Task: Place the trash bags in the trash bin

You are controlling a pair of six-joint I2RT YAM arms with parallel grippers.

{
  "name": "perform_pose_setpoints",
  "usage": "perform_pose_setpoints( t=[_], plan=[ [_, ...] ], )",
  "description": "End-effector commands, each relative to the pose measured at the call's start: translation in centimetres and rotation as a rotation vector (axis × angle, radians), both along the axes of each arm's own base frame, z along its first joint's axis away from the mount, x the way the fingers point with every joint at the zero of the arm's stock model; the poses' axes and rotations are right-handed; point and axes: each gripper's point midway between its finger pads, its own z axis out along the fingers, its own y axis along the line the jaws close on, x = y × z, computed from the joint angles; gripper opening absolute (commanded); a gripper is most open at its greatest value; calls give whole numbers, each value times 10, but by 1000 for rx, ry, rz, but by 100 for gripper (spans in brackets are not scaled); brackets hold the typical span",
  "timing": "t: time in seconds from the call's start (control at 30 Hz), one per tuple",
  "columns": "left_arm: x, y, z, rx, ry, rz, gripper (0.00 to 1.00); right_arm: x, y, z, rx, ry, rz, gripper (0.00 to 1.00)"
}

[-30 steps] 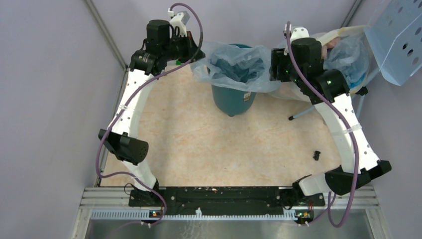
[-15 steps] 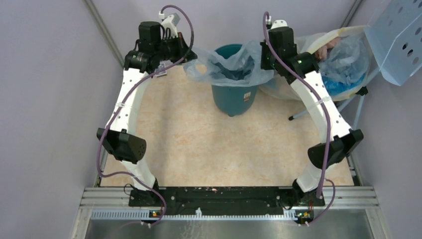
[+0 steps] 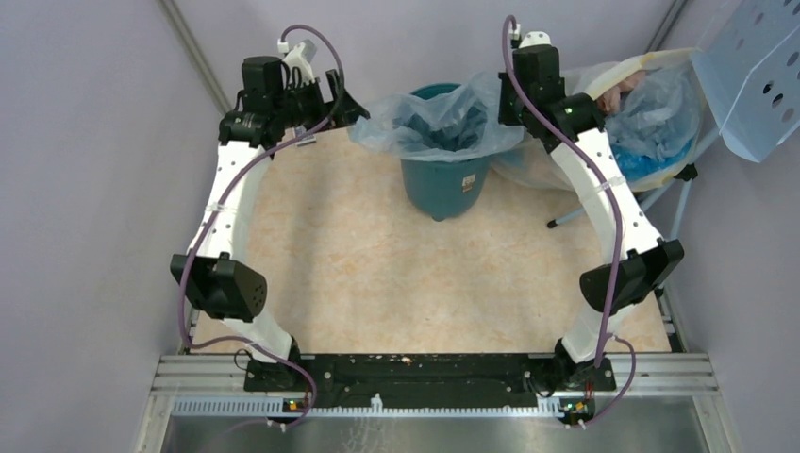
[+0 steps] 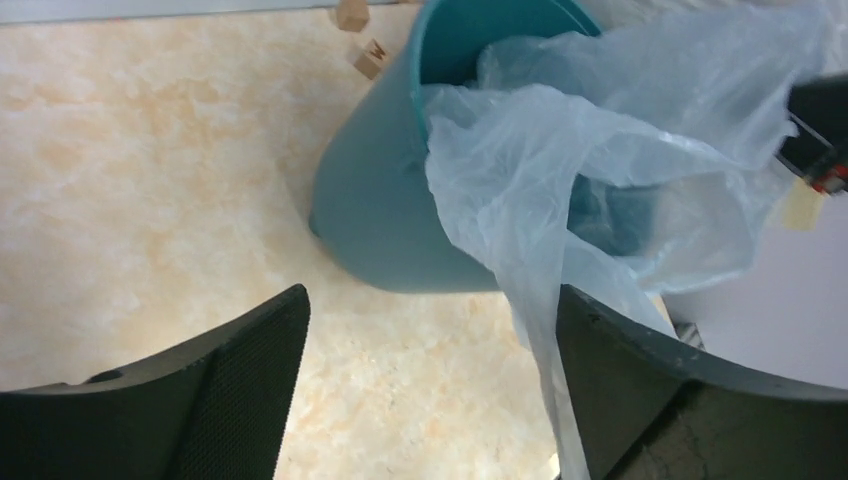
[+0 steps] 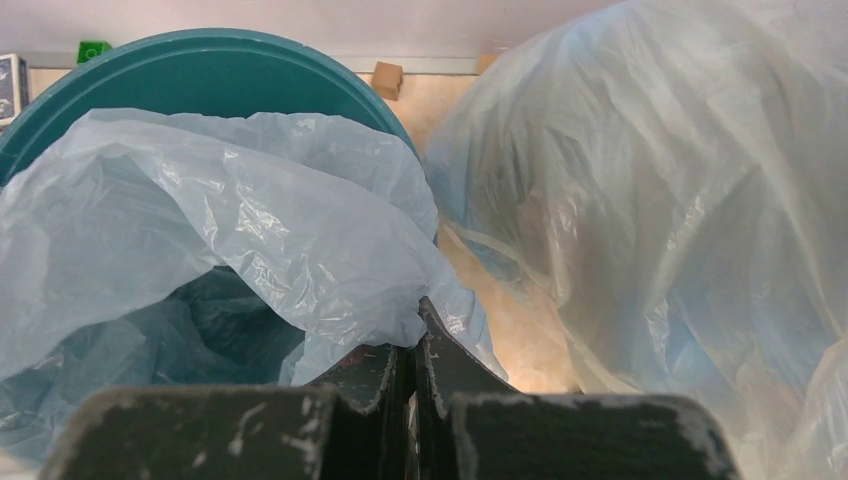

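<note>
Leftward, toward 9 o'clock, the left arm has drawn back a little, so the trash bag [image 3: 439, 118] is now spread wider over the mouth of the trash bin [image 3: 443, 184]. The bin stands at 12 o'clock on the worktop [image 3: 377, 255]. The bag's middle sags inside, while its edges hang over the rim at 9 and 3 o'clock.

The right gripper [image 5: 415, 330] is pinched tight on a fold at the 3 o'clock side. The left gripper [image 4: 430, 295] stands wide; the film only brushes one finger.

I judge the step to be folding the bag's edge over the rim. The next move calls for carrying the held fold over the rim and down, then gathering the loose 9 o'clock flap.

A big yellowish sack [image 5: 680, 200] lies just beside the bin at 3 o'clock and crowds the right arm. A blue perforated panel [image 3: 750, 75] stands beyond it.
</note>
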Motion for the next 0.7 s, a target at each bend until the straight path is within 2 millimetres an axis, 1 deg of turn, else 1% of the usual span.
perform_pose_setpoints(
  t=[0.0, 0.07, 0.23, 0.3, 0.33, 0.4, 0.47, 0.53, 0.67],
  plan=[
    [-51, -5, 63, -88, -167, -45, 98, -7, -1, 32, 45, -73, 18, 0],
    [-66, -2, 70, -101, -184, -26, 99, -8, 1, 30, 48, -69, 28, 0],
    [-92, 9, 89, -133, -220, 47, 99, -10, 5, 23, 56, -53, 53, 0],
    [-101, 5, 87, -185, -201, 42, 99, -10, 6, 21, 60, -49, 59, 0],
    [-106, 2, 83, -220, -184, 31, 99, -11, 7, 20, 62, -48, 62, 0],
    [-114, -1, 80, -287, -196, 32, 99, -12, 8, 18, 67, -48, 70, 0],
    [-118, -2, 79, -333, -219, 56, 99, -13, 9, 17, 75, -51, 74, 0],
    [-115, -7, 74, -329, -214, 73, 99, -14, 10, 16, 81, -48, 79, 0],
    [-109, -29, 73, -310, -209, 50, 99, -16, 10, 15, 85, -44, 80, 0]
  ],
)
